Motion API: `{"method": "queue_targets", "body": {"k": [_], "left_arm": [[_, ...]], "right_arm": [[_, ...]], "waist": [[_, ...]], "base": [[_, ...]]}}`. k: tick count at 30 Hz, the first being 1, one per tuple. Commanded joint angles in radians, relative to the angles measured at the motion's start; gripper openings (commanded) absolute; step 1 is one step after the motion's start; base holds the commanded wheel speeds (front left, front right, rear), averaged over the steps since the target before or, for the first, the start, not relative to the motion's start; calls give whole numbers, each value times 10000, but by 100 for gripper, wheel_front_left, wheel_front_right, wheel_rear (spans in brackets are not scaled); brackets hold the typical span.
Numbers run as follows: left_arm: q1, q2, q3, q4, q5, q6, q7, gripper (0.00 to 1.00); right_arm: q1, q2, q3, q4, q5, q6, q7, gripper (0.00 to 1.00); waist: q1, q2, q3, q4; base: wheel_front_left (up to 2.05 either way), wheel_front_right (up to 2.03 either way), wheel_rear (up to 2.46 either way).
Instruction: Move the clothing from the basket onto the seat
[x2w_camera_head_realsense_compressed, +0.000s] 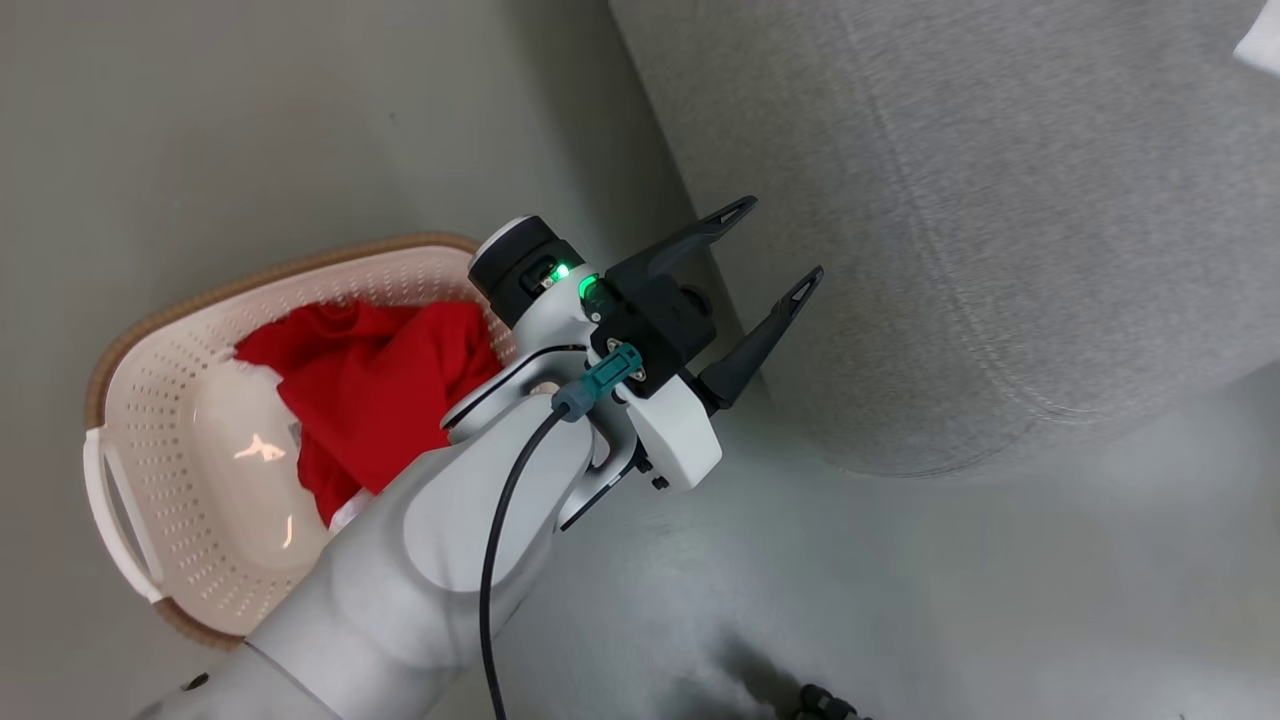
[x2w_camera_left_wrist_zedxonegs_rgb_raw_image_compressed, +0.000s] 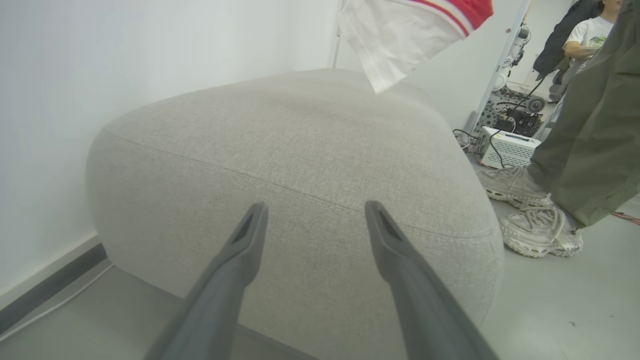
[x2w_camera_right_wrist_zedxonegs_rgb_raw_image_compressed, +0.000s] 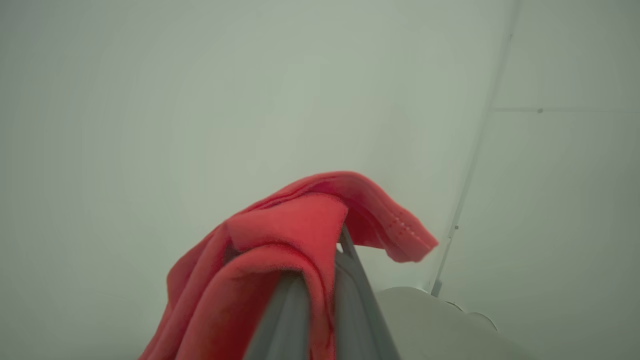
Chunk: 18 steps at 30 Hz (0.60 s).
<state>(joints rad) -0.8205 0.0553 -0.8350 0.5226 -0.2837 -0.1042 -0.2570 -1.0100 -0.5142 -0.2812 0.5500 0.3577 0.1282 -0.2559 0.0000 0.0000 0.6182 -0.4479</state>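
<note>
Basket (x2w_camera_head_realsense_compressed: 170, 420) on the left with red clothing (x2w_camera_head_realsense_compressed: 370, 390) heaped inside, left gripper (x2w_camera_head_realsense_compressed: 780, 240) spread wide and empty just beside the seat (x2w_camera_head_realsense_compressed: 1000, 230), right gripper (x2w_camera_right_wrist_zedxonegs_rgb_raw_image_compressed: 322, 260) clamped on one garment (x2w_camera_left_wrist_zedxonegs_rgb_raw_image_compressed: 400, 40) hanging above that seat, not yet laid down: judged roughly midway, more left to fetch.

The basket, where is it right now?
The basket sits on the floor at the lower left of the head view, with red clothing in it, left of the grey seat.
</note>
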Motion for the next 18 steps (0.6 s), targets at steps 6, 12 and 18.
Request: {"method": "queue_targets", "body": {"k": [6,12,18], "left_arm": [[-549,-51,-65,-43,-94,251,-47,100],[-762,-51,-383,-42,-157,319,-47,100],[-649,-51,-507,-93,-381,493,-47,100]], "right_arm": [[-1115,-1097,-572,880,-503,25,-59,0],[-2333,-1635,-2015,2210,-353,25,-59,0],[-2900,-1777,-2420,2669,-313,25,-59,0]], "waist": [[0,0,1019,735],[0,0,1648,1460],[0,0,1918,1999]], "base": [[0,0,0],[0,0,0],[0,0,0]]}}
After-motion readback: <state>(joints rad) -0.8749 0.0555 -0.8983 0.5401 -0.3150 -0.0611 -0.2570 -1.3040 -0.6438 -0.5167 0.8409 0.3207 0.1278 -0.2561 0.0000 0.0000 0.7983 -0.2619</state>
